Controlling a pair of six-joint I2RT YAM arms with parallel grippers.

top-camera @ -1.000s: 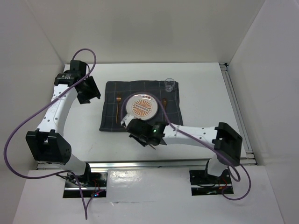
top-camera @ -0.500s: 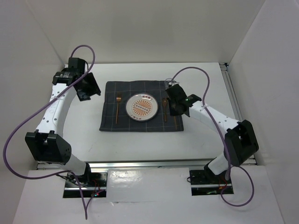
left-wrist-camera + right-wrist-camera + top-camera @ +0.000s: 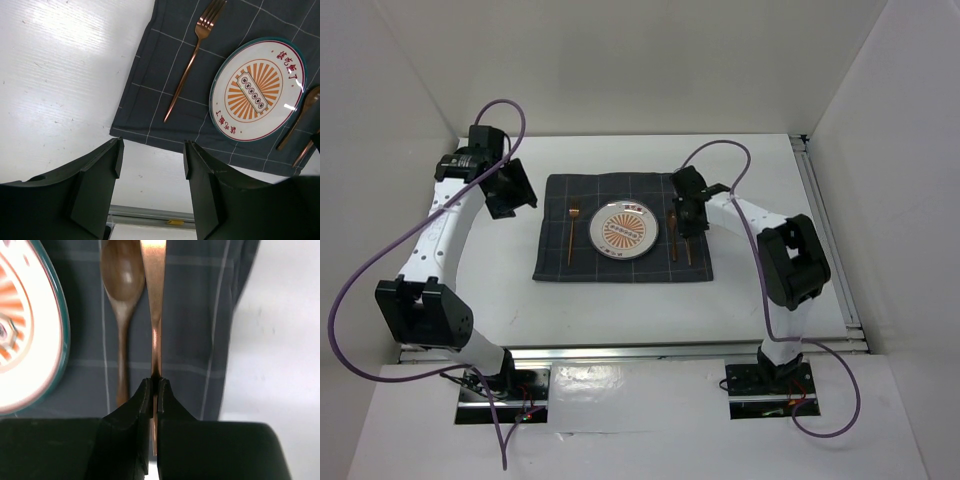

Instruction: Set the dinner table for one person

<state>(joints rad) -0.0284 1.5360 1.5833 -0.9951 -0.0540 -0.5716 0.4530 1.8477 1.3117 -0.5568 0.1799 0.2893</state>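
**Overhead, one place laid, knife pinched at the right**

Largest first: the dinner table, matte white and flat, edged by silver rails along its right and near sides, filling most of the top view beneath both arms. Next in size, a dark grey checked cloth, spread flat near the middle of that tabletop and carrying all the tableware. At the centre of the cloth, a round plate with a green rim and an orange sunburst pattern. Left of the plate and apart from it, a copper fork, tines toward the far wall. Right of the plate, a copper-brown spoon. Just beside that, further right again, a copper knife (both lying parallel to the fork, close to the cloth's right edge).

Then the arms' ends. Left gripper up off the far-left corner of the cloth, over bare tabletop. Fingers spread wide apart in the wrist view, holding nothing, with only the cloth's edge, white table and a silver rail showing through the gap. Right gripper over the far part of the knife and spoon. Fingers drawn together there, clamped on the knife's narrow shaft with no gap on either side. Blade resting on the cloth or raised off it: cannot tell.
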